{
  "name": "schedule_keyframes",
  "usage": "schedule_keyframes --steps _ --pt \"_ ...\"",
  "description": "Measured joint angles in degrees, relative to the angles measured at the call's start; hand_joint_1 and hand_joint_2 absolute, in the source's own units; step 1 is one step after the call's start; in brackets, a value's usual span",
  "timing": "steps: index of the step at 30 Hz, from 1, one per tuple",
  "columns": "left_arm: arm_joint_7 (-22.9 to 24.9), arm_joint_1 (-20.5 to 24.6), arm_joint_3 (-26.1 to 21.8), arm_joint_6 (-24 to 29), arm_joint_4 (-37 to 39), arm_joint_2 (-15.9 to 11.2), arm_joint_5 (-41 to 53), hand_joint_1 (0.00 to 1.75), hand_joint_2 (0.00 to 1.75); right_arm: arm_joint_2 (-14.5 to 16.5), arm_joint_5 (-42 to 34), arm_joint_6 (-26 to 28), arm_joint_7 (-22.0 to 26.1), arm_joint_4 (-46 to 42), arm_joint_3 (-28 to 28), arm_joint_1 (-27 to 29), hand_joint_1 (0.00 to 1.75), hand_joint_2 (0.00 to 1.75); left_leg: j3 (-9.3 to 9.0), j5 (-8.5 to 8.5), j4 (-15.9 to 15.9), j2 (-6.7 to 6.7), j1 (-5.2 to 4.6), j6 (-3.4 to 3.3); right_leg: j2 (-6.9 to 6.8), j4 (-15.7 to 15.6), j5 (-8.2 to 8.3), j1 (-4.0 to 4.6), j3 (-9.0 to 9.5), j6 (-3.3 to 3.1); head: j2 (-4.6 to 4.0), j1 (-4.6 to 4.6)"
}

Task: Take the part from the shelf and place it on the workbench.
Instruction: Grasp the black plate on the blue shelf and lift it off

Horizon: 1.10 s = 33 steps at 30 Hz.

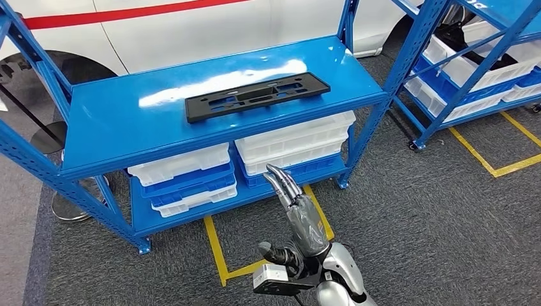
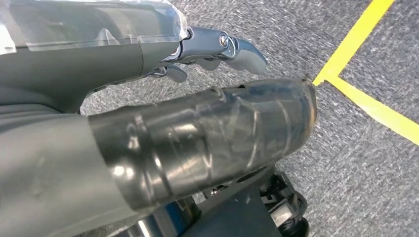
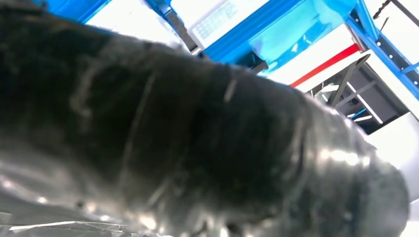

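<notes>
A flat black part [image 1: 255, 95], long and slotted, lies across the top of the blue shelf [image 1: 115, 134]. My right hand [image 1: 296, 213] is raised in front of the shelf, below and short of the part. Its fingers are stretched towards the lower level, its thumb stands apart, and it holds nothing. In the right wrist view its dark taped thumb [image 3: 197, 148] looms close, with the blue shelf frame [image 3: 296, 34] behind it. My left hand [image 2: 148, 138] hangs over grey carpet with its fingers [image 2: 222, 47] extended and nothing in it.
White and blue bins [image 1: 293, 143] are stacked on the lower shelf level. A second blue rack [image 1: 472, 70] with white bins stands at the right. Yellow tape lines [image 1: 217, 248] mark the grey carpet. A white car [image 1: 191, 25] with a red stripe is behind the shelf.
</notes>
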<state>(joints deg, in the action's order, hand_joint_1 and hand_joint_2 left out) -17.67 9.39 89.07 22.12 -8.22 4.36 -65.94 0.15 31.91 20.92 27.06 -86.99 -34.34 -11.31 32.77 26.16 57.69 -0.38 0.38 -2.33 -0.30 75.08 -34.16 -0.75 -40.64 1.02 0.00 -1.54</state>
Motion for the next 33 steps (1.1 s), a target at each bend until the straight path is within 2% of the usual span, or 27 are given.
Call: schedule_keyframes --steps 1,3,4,5,8,9,11,13,14,15,16,18,19,20,23,25,26,28,29,30,31,33 --pt "0.04 0.01 0.00 0.00 0.00 0.00 0.01 0.00 0.00 -0.05 0.00 0.00 0.00 0.00 0.00 0.04 0.00 0.00 -0.03 0.02 0.08 -0.34 0.00 0.03 0.10 -2.32 1.81 0.00 1.10 -0.17 0.00 -0.01" --pt "0.05 0.09 0.01 0.00 0.00 0.04 0.03 0.00 0.00 -0.13 0.00 0.00 -0.01 -0.01 0.02 0.00 0.00 0.00 -0.01 0.14 0.36 -0.99 -0.12 0.23 0.82 -10.07 5.61 0.10 4.87 -0.71 0.00 -0.01" --pt "0.05 0.12 0.01 0.00 0.00 0.08 0.03 0.00 0.00 -0.15 0.01 0.00 -0.03 -0.01 0.04 -0.02 0.00 0.00 0.11 0.19 0.52 -1.33 -0.19 0.44 1.18 -13.19 6.66 0.16 6.32 -0.94 0.00 0.00" --pt "0.05 0.12 0.02 0.00 0.00 0.10 0.04 0.00 0.00 -0.17 0.01 0.00 -0.07 -0.02 0.08 -0.03 0.00 0.00 0.26 0.22 0.63 -1.56 -0.24 0.69 1.46 -14.87 6.95 0.27 7.04 -1.10 0.00 0.01" --pt "0.06 -0.02 0.02 0.01 0.00 0.11 0.03 0.00 0.00 -0.19 0.03 0.00 -0.14 -0.05 0.14 -0.04 0.00 0.00 0.47 0.28 0.64 -1.85 -0.18 1.65 1.22 -15.80 6.96 0.21 7.25 -1.68 0.00 0.01" --pt "0.06 -0.03 0.02 0.01 0.00 0.10 0.02 0.00 0.00 -0.19 0.04 0.00 -0.14 -0.08 0.15 -0.05 0.00 0.00 0.78 0.97 1.44 -1.58 -0.16 2.01 1.00 -16.08 7.12 0.06 7.39 -2.06 0.00 0.07" --pt "0.08 0.02 0.02 0.01 0.00 0.08 0.00 0.00 0.00 -0.20 0.08 0.00 -0.15 -0.13 0.15 -0.03 0.00 0.00 2.76 3.86 6.01 -0.83 -0.01 2.60 0.40 -16.46 7.32 -0.12 7.60 -2.61 0.00 0.16" --pt "0.11 0.00 0.02 0.00 0.00 0.08 -0.01 0.00 0.00 -0.21 0.09 0.00 -0.15 -0.12 0.15 0.07 0.00 0.00 6.06 7.16 13.17 -0.38 0.15 3.10 -0.15 -16.44 7.28 -0.01 7.56 -2.83 0.00 0.20" --pt "0.13 -0.06 0.02 0.00 0.00 0.08 -0.01 0.00 0.00 -0.21 0.09 0.00 -0.15 -0.11 0.15 0.13 0.00 0.00 7.21 7.76 15.61 -0.28 0.22 3.27 -0.40 -16.42 7.24 0.03 7.55 -2.86 0.00 0.20" --pt "0.14 -0.12 0.02 0.00 0.00 0.08 -0.02 0.00 0.00 -0.21 0.09 0.00 -0.15 -0.11 0.14 0.17 0.00 0.00 7.50 7.34 16.19 -0.16 0.28 3.37 -0.62 -16.38 7.20 0.04 7.57 -2.87 0.00 0.20" --pt "0.14 -0.14 0.02 0.00 0.00 0.08 -0.03 0.00 0.00 -0.21 0.09 0.00 -0.15 -0.11 0.14 0.18 0.00 0.00 6.62 5.80 14.37 0.00 0.31 3.40 -0.80 -16.34 7.14 0.04 7.64 -2.84 0.00 0.21" --pt "0.14 -0.09 0.02 0.00 0.00 0.08 -0.05 0.00 0.00 -0.21 0.09 0.00 -0.15 -0.12 0.14 0.17 0.00 0.00 2.71 1.95 6.51 0.76 0.27 3.17 -1.06 -16.24 6.92 0.12 7.86 -2.59 0.00 0.20" --pt "0.14 -0.03 0.02 0.00 0.00 0.08 -0.05 0.00 0.00 -0.21 0.09 0.01 -0.15 -0.13 0.15 0.16 0.00 0.00 1.00 0.76 3.03 1.14 0.13 2.88 -1.16 -16.14 6.82 0.23 7.89 -2.40 0.00 0.20" --pt "0.14 0.02 0.02 0.00 0.00 0.08 -0.05 0.00 0.00 -0.21 0.09 0.01 -0.15 -0.13 0.15 0.16 0.00 0.00 0.09 0.35 1.05 1.40 -0.02 2.57 -1.27 -16.08 6.77 0.35 7.87 -2.15 0.00 0.18" --pt "0.16 -0.03 0.02 0.00 0.00 0.08 -0.06 0.00 0.00 -0.21 0.10 0.02 -0.16 -0.14 0.16 0.14 0.00 0.00 -0.05 0.25 0.14 1.12 -0.12 1.60 -1.61 -16.11 6.75 0.45 7.77 -1.39 0.00 0.16" --pt "0.18 -0.01 0.02 0.00 0.00 0.09 -0.07 0.00 0.00 -0.21 0.11 0.03 -0.16 -0.16 0.17 0.09 0.00 0.00 -0.21 -0.11 -0.32 0.87 0.14 0.78 -1.07 -14.25 5.26 0.32 7.05 -0.87 0.00 0.13" --pt "0.18 0.03 0.02 0.00 0.00 0.11 -0.07 0.00 0.00 -0.22 0.11 0.04 -0.16 -0.16 0.19 0.10 0.00 0.00 -0.29 -0.25 -0.51 0.75 0.26 0.43 -0.64 -11.54 3.60 0.23 5.85 -0.65 0.00 0.11" --pt "0.18 0.05 0.02 0.00 0.00 0.13 -0.06 0.00 0.00 -0.26 0.11 0.04 -0.16 -0.14 0.20 0.25 0.00 0.00 -0.22 -0.27 -0.50 0.44 0.19 0.13 -0.09 -4.18 0.07 0.11 2.39 -0.42 0.00 0.10" --pt "0.18 0.01 0.02 0.00 0.00 0.13 -0.05 0.00 0.00 -0.28 0.10 0.04 -0.16 -0.12 0.20 0.35 0.00 0.00 -0.20 -0.26 -0.47 0.26 0.17 0.12 -0.03 -1.26 -0.77 0.04 0.93 -0.32 0.00 0.10" --pt "0.19 -0.02 0.02 0.00 0.00 0.13 -0.05 0.00 0.00 -0.31 0.10 0.04 -0.16 -0.11 0.20 0.42 0.00 0.00 -0.18 -0.25 -0.40 0.04 0.17 0.13 -0.01 -0.27 -0.48 -0.03 0.35 -0.27 0.00 0.11" --pt "0.19 -0.03 0.02 0.00 0.00 0.13 -0.05 0.00 0.00 -0.32 0.09 0.04 -0.16 -0.11 0.20 0.44 0.00 0.00 -0.19 -0.21 -0.29 -0.23 0.18 0.18 0.01 -1.32 0.83 -0.11 0.77 -0.27 0.00 0.10" --pt "0.19 0.01 0.02 -0.01 0.00 0.15 -0.03 0.00 0.00 -0.32 0.09 0.04 -0.16 -0.12 0.20 0.41 0.00 0.00 -0.18 -0.02 0.06 -0.77 0.23 0.43 0.32 -8.44 4.75 -0.27 4.13 -0.43 0.00 0.09"
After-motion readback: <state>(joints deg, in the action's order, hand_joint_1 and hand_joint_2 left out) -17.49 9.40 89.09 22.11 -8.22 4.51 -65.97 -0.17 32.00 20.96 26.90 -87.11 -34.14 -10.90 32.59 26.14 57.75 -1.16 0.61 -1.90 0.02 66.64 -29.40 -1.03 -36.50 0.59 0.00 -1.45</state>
